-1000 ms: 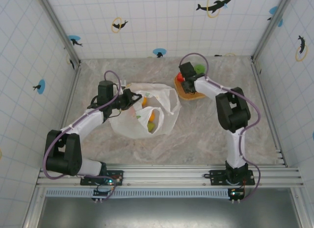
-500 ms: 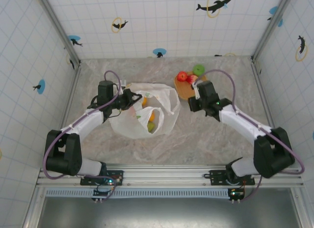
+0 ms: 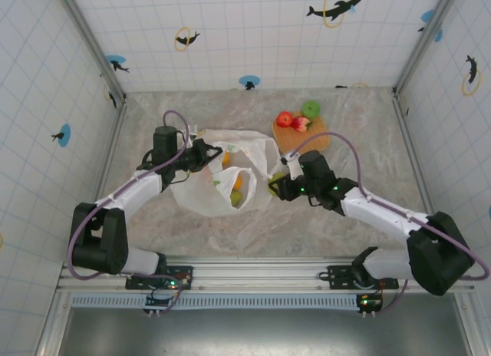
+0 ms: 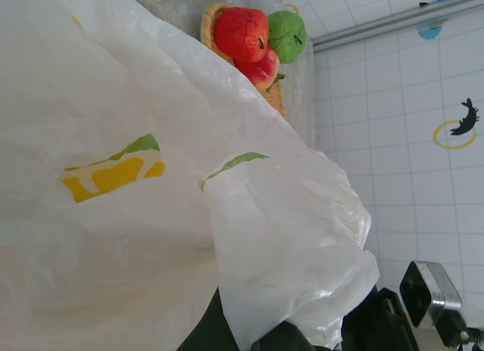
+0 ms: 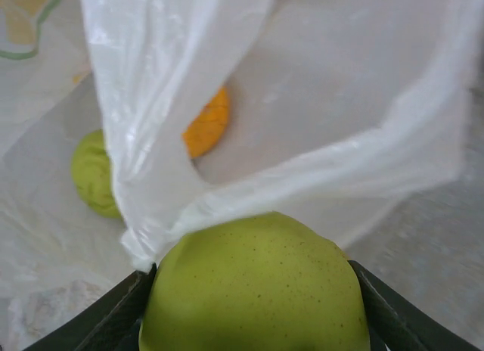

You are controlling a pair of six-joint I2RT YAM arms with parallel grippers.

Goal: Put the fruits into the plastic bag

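The white plastic bag (image 3: 257,158) lies open at the table's centre. My left gripper (image 3: 201,155) is shut on its left rim, and the bunched film (image 4: 295,245) is pinched above the dark fingers (image 4: 219,332). An orange (image 3: 237,183) and a green fruit (image 3: 235,196) lie inside the bag. My right gripper (image 3: 275,186) is shut on a green pear (image 5: 253,287) at the bag's right edge, just behind a handle loop (image 5: 151,139). Past the loop, the orange (image 5: 208,124) and the green fruit (image 5: 94,173) rest on the bag's floor. Two red apples (image 3: 285,120) and a green apple (image 3: 311,109) sit on the tray.
The flat orange-tan tray (image 3: 307,141) lies at the back right, just beyond my right arm. Its red apples (image 4: 242,33) and green apple (image 4: 287,35) stand past the bag's far edge in the left wrist view. Tiled walls enclose the marbled table (image 3: 322,225).
My right arm has swung from the tray down and left to the bag's right edge, carrying the green pear. The left arm and the bag have stayed put.
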